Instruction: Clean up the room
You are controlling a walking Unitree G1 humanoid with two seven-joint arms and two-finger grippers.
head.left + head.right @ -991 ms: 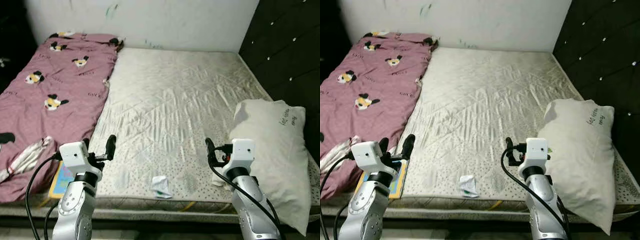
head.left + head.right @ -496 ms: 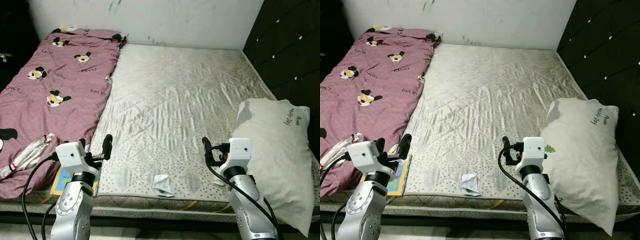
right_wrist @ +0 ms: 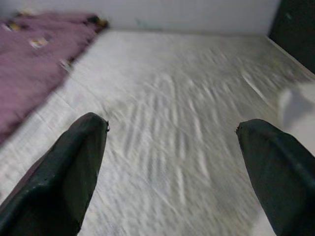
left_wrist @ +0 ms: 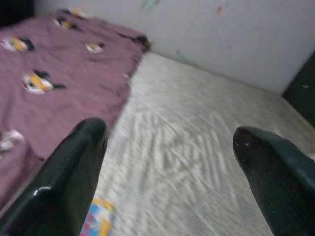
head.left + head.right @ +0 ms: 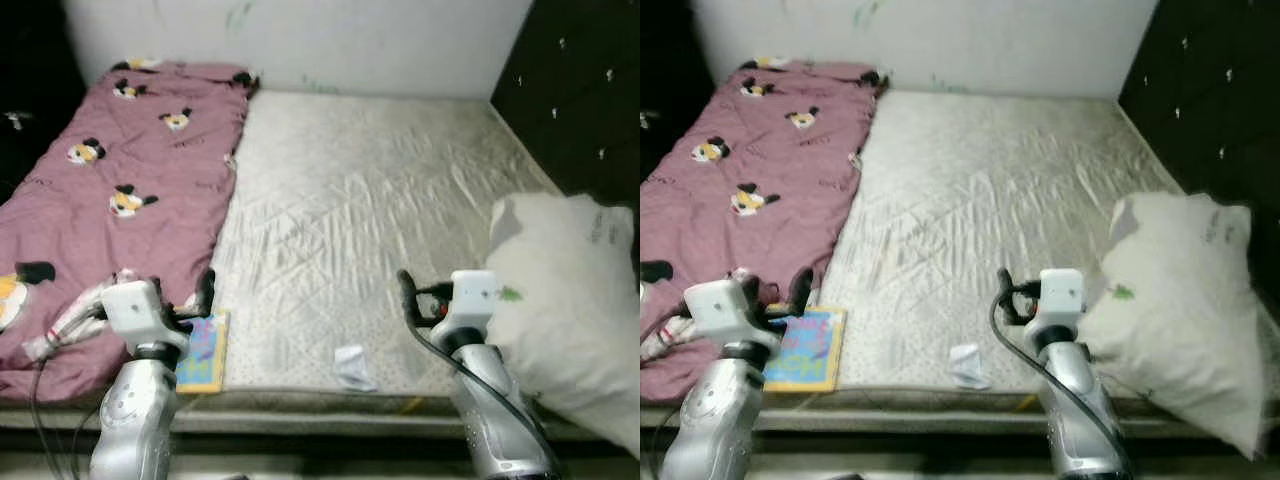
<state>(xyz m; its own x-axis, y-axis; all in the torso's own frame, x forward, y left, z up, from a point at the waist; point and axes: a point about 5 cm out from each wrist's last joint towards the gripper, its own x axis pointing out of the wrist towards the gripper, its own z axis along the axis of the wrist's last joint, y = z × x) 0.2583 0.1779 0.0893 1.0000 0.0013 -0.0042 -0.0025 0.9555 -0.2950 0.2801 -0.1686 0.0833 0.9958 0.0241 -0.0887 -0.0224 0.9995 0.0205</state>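
Observation:
A mauve blanket printed with cartoon mice covers the left side of a bare quilted mattress. At the mattress's front edge lies a small crumpled white wrapper, between my two arms. A colourful book rests at the front left, beside a striped cloth. A large white pillow sits at the right edge. My left gripper hovers over the book's corner and is open. My right gripper hangs open just left of the pillow. Neither holds anything.
A dark tufted headboard runs along the right side of the bed. A pale wall with a few marks stands behind it. The mattress's front edge is directly below my arms. The picture is blurred.
The whole picture has shifted and blurred, so the camera moved; the book at the front left shows more fully. Both grippers keep their open pose and hold nothing.

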